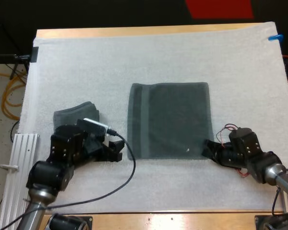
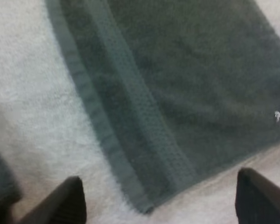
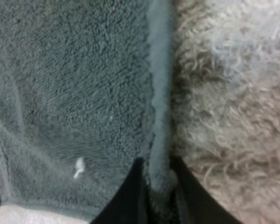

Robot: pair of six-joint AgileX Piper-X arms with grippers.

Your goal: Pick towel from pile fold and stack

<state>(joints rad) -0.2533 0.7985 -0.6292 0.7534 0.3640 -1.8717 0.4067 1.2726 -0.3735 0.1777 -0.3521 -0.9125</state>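
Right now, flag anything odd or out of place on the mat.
Only a small white fleck on the spread towel, near the corner that the right gripper pinches; lint or a tag, I cannot tell. Otherwise the towel lies flat.

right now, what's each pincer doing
left pincer: open, in the air well above the near left corner of the flat towel
right pincer: shut on the flat towel's near right edge

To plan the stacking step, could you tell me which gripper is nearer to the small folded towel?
Left. The left gripper is in the air near the folded towel, open; the right gripper is across the spread towel, pinching its near right corner.
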